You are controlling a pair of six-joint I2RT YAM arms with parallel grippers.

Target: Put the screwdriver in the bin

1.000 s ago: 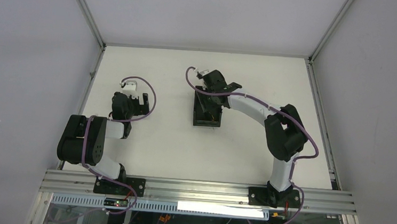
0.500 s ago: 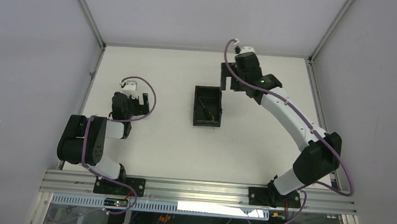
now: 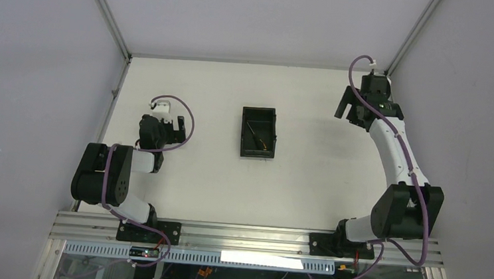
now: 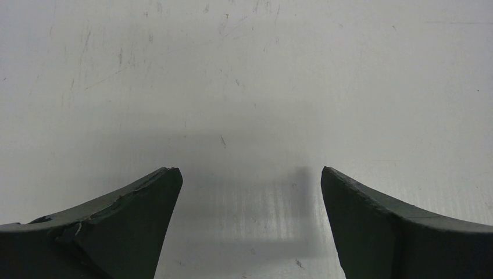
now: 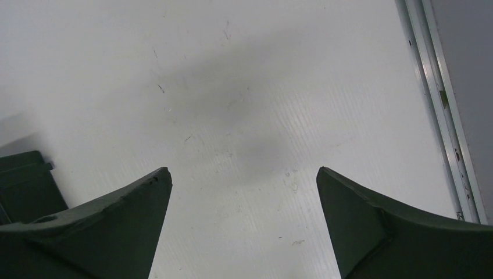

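Top external view: the right arm stretches toward the far right corner of the table (image 3: 194, 188), its right gripper (image 3: 347, 111) spread wide and empty. The folded left arm's left gripper (image 3: 179, 125) gapes empty too. The slim screwdriver (image 3: 256, 134) lies slanted, seemingly flat, inside the black rectangular plastic bin (image 3: 244, 134).

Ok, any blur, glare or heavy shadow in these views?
Top view: sharp, evenly lit, the screwdriver readable in the bin. Left wrist: soft shadow on the table between the fingers, no glare. Right wrist: similar diffuse shadow, no blur.
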